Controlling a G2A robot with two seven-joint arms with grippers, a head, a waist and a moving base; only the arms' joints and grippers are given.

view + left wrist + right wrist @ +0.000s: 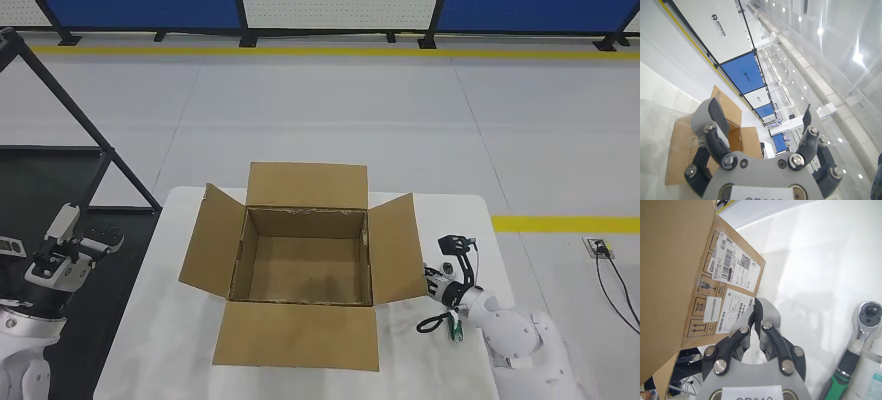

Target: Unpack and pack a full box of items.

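White cloth covers the table [140,340], which stands on a pale hall floor with a yellow floor line [300,50] and blue panels [140,10] along the upper edge of the top view. At centre frame sits the cardboard box [305,265], mouth up, with its four flaps spread outward and its longer side running left to right. The near flap hides the front wall, and bare cardboard shows inside.

A black frame [90,130] slants down the left side. Below it, off the table's left edge, the left gripper [761,108] has its jaws spread wide with nothing between them.

At lower right, the right gripper [755,309] sits close to the box's labelled side, jaws pressed together on nothing. Near it a ratchet wrench [857,347] lies flat on the cloth, its steel head toward the far edge of the table and its green handle cut off by the frame edge. A pale packet [872,366] just beside it is hard to make out.
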